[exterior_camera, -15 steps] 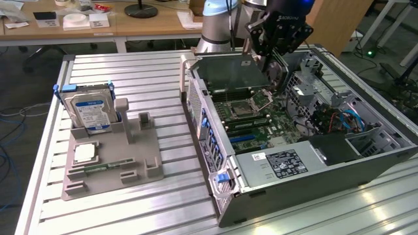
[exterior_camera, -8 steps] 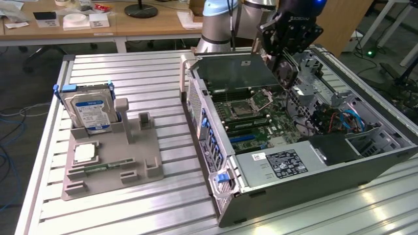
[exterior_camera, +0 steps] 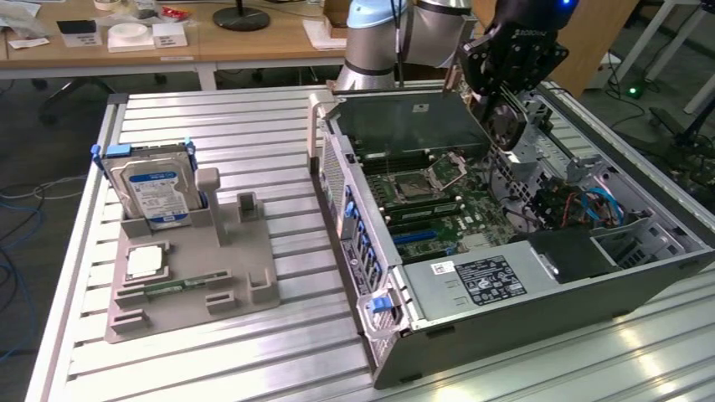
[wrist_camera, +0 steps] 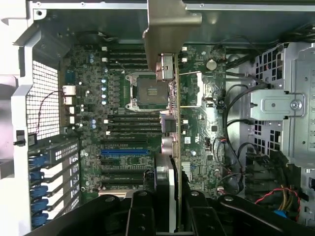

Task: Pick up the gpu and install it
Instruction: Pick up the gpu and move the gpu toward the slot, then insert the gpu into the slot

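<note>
My fingers [wrist_camera: 140, 214] pinch the gpu [exterior_camera: 506, 126] on edge above the open computer case [exterior_camera: 537, 310], upper right of the exterior view, its length crosswise to the blue expansion slot [wrist_camera: 123, 152] on the motherboard [exterior_camera: 430, 197], so I judge it needs squaring along that slot, held plumb and clear of the walls.

We see a silver-grey tubular arm [exterior_camera: 374, 63] built of smooth round sections. Beside the black angular gripper [exterior_camera: 500, 94], one of these sections ends in a pale blue round joint cap [exterior_camera: 369, 15]. White block lettering [exterior_camera: 534, 33] runs across the gripper's dark housing, and a small blue light [exterior_camera: 567, 3] glows just above the gripper. Up close, the gripper has matte black finger links [wrist_camera: 140, 214], each hinged on round silver-grey pivot pins [wrist_camera: 141, 193] set in rounded knuckles.
</note>
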